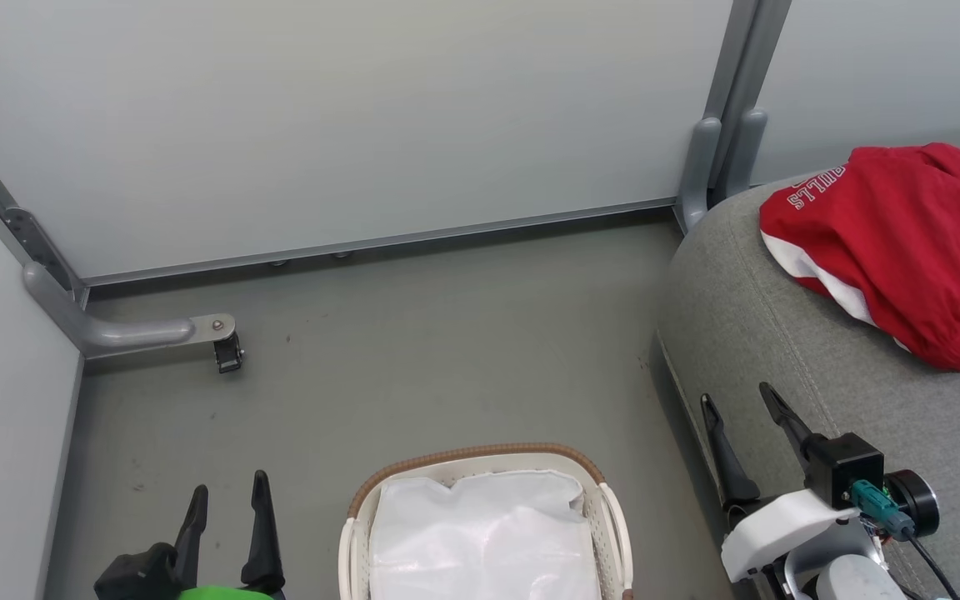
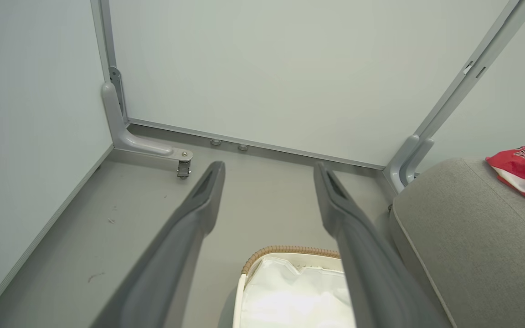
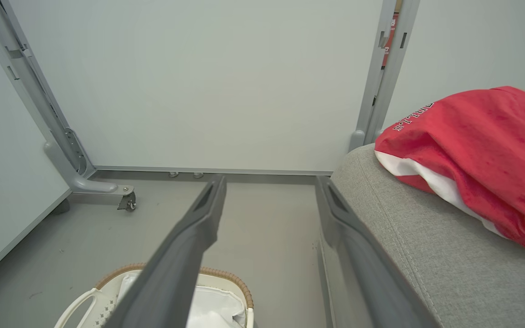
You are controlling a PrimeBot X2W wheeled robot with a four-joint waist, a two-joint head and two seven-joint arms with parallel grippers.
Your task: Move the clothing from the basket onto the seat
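Panel foot: grey metal foot with a small black caster (image 1: pixel 219 337), at 9 o'clock in the head view; it stands on the grey floor (image 1: pixel 447 333) at the base of the pale wall panels (image 1: pixel 363 125)

Left gripper: left gripper (image 1: pixel 230 485) at 7 o'clock, its two dark fingers pointing up the view; the jaws stand wide apart with nothing between them; it hangs above the floor, just beside the basket and apart from it

Basket: small oval white plastic basket with slotted sides and a brown woven rim (image 1: pixel 480 452), at 6 o'clock, standing on the floor between the two grippers

Liner: plain white cloth liner (image 1: pixel 480 533), crumpled, showing inside the basket

Right gripper: right gripper (image 1: pixel 737 396) between 4 and 5 o'clock; the fingers are spread wide and grip nothing; in the right wrist view one finger runs along the cushion's near edge, and whether it touches I cannot tell

Seat: large grey woven-fabric cushion with rounded corners and a stitched seam (image 1: pixel 780 350), from 3 to 5 o'clock, just beside the basket

Clothing: red soft-fabric garment with a white panel and white block lettering (image 1: pixel 905 242), between 2 and 3 o'clock; it lies bunched on the seat's top, well apart from the basket and from both grippers; the lettering faces the wall side, the white panel the basket side
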